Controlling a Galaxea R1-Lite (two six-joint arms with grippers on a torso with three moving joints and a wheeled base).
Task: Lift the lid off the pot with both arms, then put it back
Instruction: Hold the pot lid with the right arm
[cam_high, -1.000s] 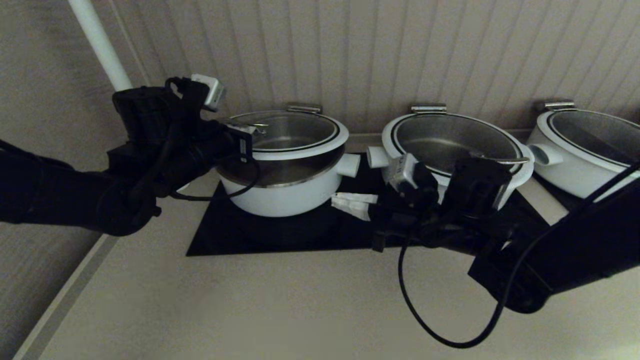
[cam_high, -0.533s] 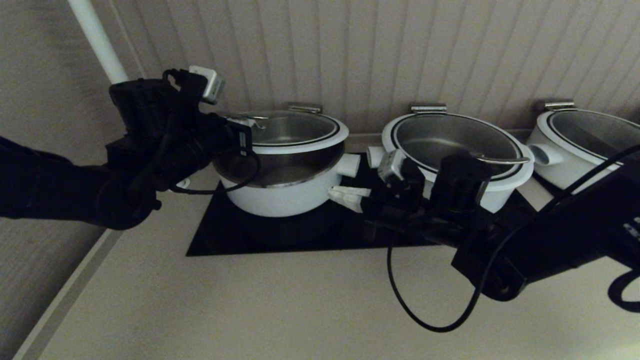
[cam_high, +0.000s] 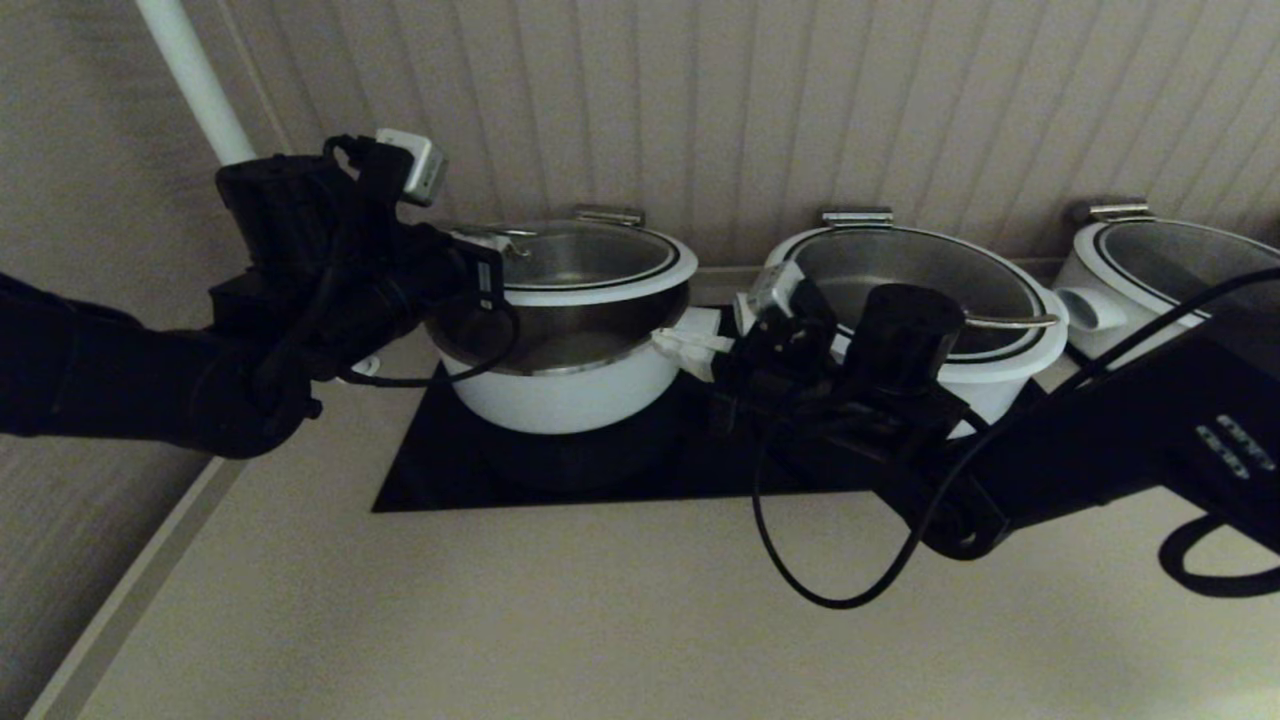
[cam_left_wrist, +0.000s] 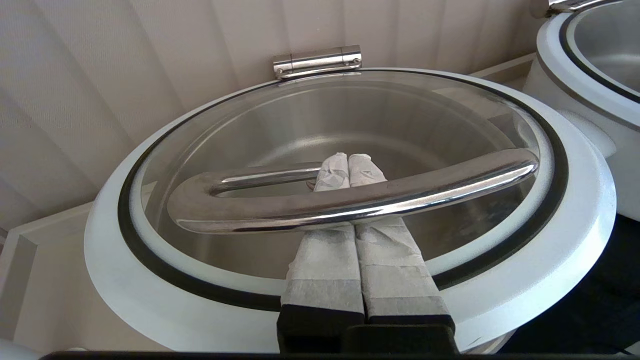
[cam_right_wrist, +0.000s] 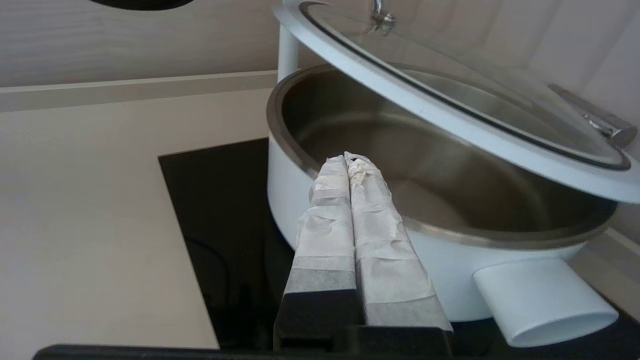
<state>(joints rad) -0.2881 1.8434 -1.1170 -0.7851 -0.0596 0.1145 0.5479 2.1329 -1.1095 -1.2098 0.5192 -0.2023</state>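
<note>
1. Ribbed wall panelling backs a beige tabletop (cam_high: 500, 620) carrying a black mat (cam_high: 450, 470).
2. White pot (cam_high: 560, 390) sits on the mat at 11 o'clock; its hinged glass lid (cam_high: 590, 265) is tilted up.
3. Left hand (cam_left_wrist: 348, 165), fingers pressed together, is hooked under the lid handle (cam_left_wrist: 350, 200).
4. Right hand (cam_right_wrist: 346, 160), likewise closed and empty, nears the pot's 3 o'clock rim.
5. Judgement: slide it under the lid edge, then raise both evenly.

The pot (cam_high: 565, 385) is white outside, steel-grey within; its lid (cam_left_wrist: 350, 200) — clear glass ringed black, then white — carries a shiny chrome handle (cam_left_wrist: 350, 200); the mat (cam_high: 450, 465) is black; the counter (cam_high: 500, 620) beige; the ribbed wall (cam_high: 760, 100) — pale cream.
</note>
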